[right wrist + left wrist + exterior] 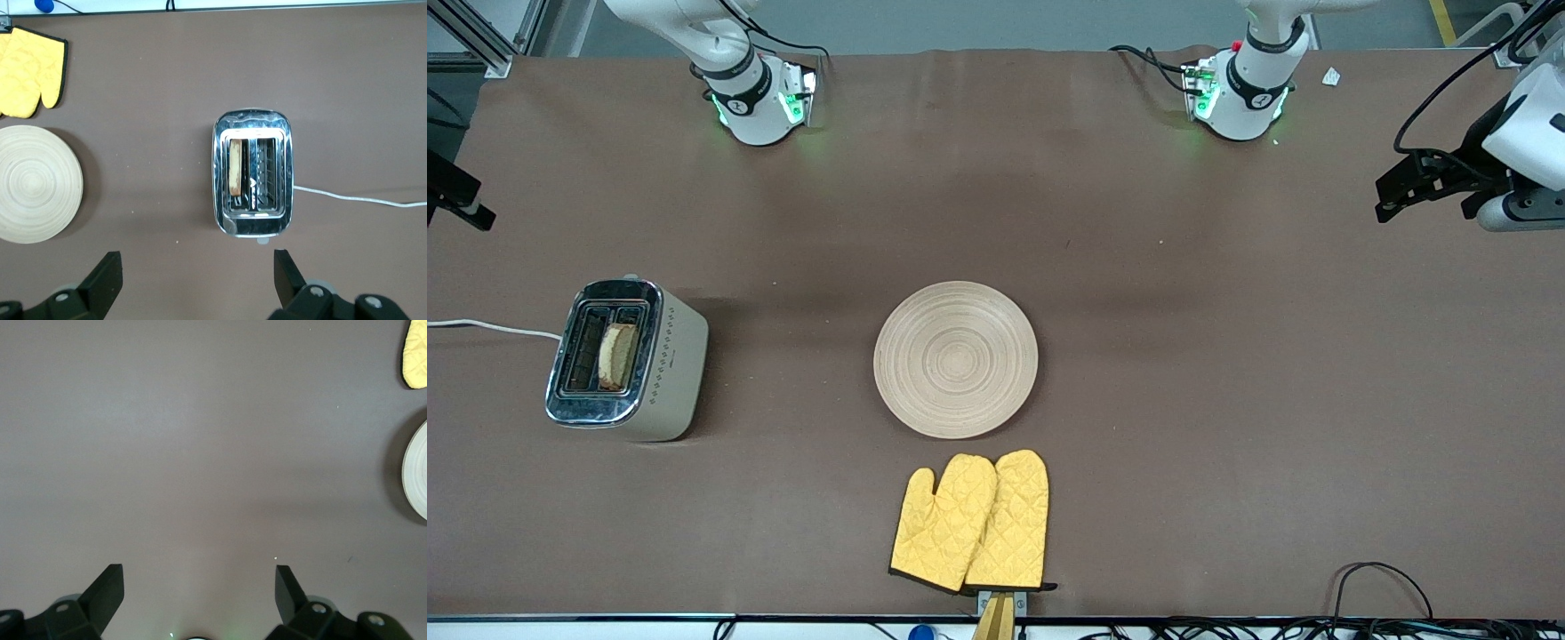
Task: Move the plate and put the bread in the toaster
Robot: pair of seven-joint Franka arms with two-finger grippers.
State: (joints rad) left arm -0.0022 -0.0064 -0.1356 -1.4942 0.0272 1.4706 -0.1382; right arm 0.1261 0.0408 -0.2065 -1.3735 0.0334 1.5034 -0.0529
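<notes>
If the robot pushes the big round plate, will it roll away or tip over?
Probably neither. The plate lies flat and shallow on the table, so it would likely slide. It looks wooden, so likely stiff and fairly light. Its low rim may be awkward to pinch.

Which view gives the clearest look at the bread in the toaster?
The right wrist view: it looks straight down on the toaster, showing the bread standing in the slot nearer the plate. The front view shows it smaller and at an angle. The left wrist view does not show it.

Bread [618,356] upright in toaster [660,363]; bare plate [956,359] mid-table.
</notes>
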